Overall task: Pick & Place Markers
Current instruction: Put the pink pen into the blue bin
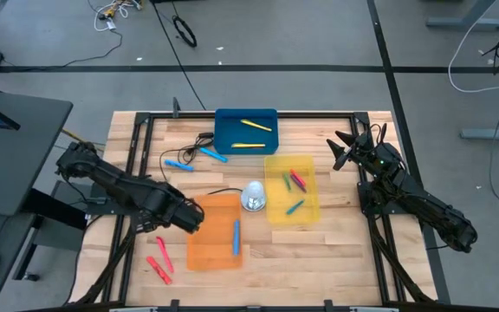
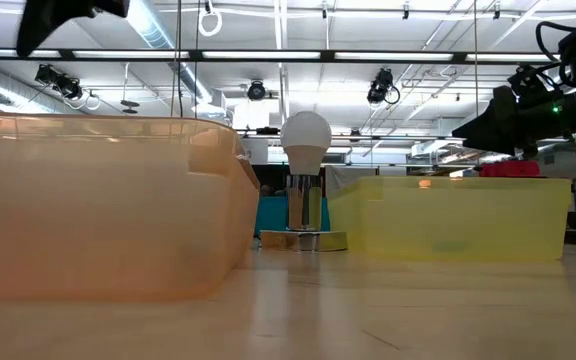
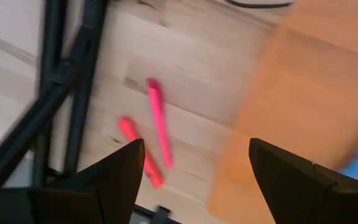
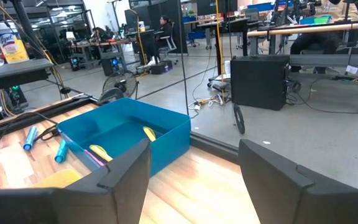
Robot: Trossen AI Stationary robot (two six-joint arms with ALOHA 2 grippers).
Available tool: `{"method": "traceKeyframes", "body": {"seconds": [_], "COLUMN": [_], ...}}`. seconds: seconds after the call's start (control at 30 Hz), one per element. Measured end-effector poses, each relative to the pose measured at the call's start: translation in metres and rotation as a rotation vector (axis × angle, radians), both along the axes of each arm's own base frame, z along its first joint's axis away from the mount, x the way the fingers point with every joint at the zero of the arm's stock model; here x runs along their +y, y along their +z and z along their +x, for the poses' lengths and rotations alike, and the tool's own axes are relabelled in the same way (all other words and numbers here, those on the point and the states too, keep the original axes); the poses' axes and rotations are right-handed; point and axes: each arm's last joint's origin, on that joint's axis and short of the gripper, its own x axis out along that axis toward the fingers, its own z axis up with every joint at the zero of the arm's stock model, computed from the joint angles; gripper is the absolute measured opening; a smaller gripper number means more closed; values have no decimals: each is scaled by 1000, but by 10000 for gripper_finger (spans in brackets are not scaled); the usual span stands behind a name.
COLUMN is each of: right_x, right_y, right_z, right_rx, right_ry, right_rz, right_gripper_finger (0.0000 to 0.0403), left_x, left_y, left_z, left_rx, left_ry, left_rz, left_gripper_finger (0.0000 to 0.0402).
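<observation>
Your left gripper hangs above the table at the left edge of the orange tray. Its fingers are wide apart and hold nothing. Most likely it is there because the nearest loose markers lie just below and ahead of it. In the left wrist view two red markers rest on the bare wood between the fingertips, one long and straight, the other shorter and partly behind the left fingertip. They look thin, smooth and light, so they would probably roll if you push them.

A little farther from this gripper, one light blue marker lies inside the orange tray. Beyond it a small white bulb-shaped object stands between the trays. Farther again, two light blue markers lie on the wood beside the blue tray, which holds yellow markers. The yellow tray holds red, green and blue ones.

Your right gripper waits well apart, at the far right corner of the table. It is also open and empty, and it looks toward the blue tray.
</observation>
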Motion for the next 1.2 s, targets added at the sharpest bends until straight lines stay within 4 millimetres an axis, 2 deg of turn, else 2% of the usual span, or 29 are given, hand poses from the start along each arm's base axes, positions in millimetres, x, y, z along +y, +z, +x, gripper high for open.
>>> {"method": "traceKeyframes", "body": {"seconds": [0.13, 0.33, 0.53, 0.7, 1.2], "right_x": [0, 0, 0, 0, 0], "right_y": [0, 0, 0, 0, 0], "right_z": [0, 0, 0, 0, 0], "right_rx": [0, 0, 0, 0, 0], "right_ry": [0, 0, 0, 0, 0], "right_rz": [0, 0, 0, 0, 0], "right_gripper_finger": [245, 245, 245, 245, 245], "left_x": [-12, -23, -33, -36, -49], "left_y": [-11, -25, -66, -100, -128], "left_z": [-9, -12, -16, -15, -45], "left_rx": [76, 26, -22, -130, -57], "left_ry": [-29, -81, -140, -160, -237], "left_rz": [-57, -28, -48, -73, -75], "left_gripper_finger": [295, 295, 295, 295, 295]}}
